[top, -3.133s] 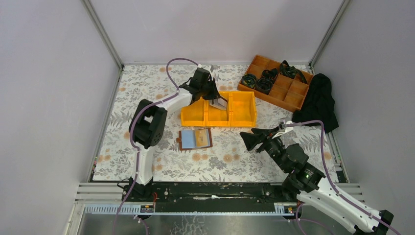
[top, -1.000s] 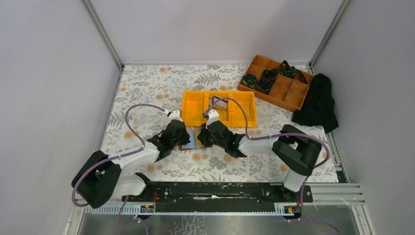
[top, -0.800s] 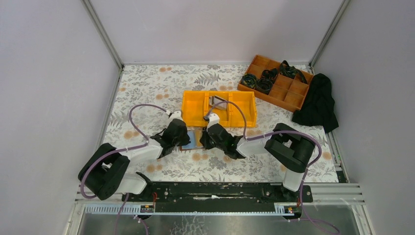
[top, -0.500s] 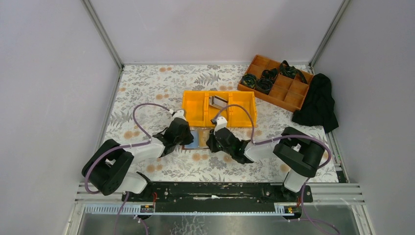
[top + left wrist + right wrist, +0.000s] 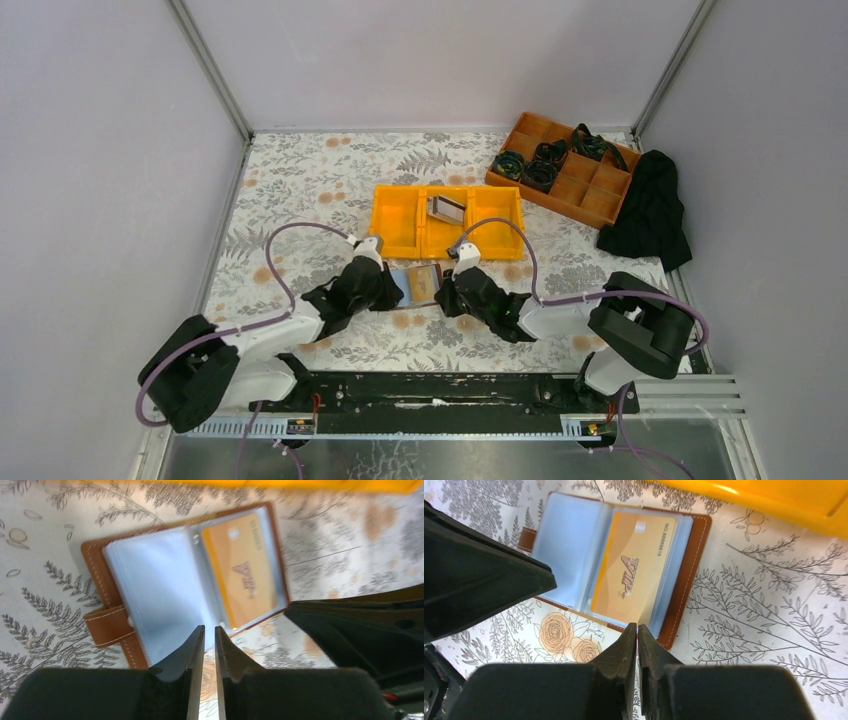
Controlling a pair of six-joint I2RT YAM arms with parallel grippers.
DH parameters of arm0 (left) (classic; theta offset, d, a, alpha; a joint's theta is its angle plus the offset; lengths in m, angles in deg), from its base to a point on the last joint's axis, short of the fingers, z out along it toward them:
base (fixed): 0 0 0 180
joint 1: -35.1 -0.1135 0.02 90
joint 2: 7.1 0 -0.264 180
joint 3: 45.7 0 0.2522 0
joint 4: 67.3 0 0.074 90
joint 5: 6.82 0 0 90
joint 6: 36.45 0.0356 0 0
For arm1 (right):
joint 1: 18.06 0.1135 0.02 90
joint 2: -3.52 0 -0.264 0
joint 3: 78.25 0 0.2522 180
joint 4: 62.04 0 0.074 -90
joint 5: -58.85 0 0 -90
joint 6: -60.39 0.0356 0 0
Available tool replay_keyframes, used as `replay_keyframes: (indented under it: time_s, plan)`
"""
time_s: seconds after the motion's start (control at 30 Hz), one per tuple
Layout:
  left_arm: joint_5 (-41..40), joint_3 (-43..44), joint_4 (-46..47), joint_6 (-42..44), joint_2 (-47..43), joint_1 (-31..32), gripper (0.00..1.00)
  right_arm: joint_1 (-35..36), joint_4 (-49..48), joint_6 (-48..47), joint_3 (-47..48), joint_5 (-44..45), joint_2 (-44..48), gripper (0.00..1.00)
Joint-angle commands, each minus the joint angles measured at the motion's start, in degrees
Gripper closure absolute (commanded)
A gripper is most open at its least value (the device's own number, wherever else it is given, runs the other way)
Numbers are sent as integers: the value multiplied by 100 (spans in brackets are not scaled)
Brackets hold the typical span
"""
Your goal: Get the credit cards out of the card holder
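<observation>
Right hand closed, gold credit card edge just ahead of its tips; left hand closed to a slit over card holder.

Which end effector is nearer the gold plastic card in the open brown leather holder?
Right. The right end effector sits at the gold card's edge; the left end effector is at the empty clear sleeve beside it.
</observation>
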Motion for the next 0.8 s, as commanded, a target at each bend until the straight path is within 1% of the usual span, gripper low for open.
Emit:
replay_keyframes:
  time_s: [0.0,0.03,0.1,0.17,0.2,0.27,0.37,0.53,0.77]
  plan:
    - [65,-44,276,-40,-673,10,70,35,192,-131,197,481,393,88]
    - [165,-84,471,-59,-783,5,60,38,266,-166,252,541,393,86]
    - [421,-144,822,-94,-863,-14,46,34,379,-212,346,626,394,79]
    - [735,-181,1076,-165,-799,-67,38,31,389,-244,403,687,391,69]
    - [922,-214,1237,-247,-735,-125,36,30,370,-261,416,730,373,62]
    - [1484,-422,1865,-529,-578,-396,35,4,312,-272,440,805,294,57]
    - [2236,-775,2838,-990,-221,-841,37,-26,327,-280,525,918,198,58]
    - [2704,-1129,3874,-1361,376,-1223,40,-93,371,-346,614,954,109,60]
    - [2963,-1186,4865,-1711,1208,-1287,42,-235,385,-410,708,984,-102,60]
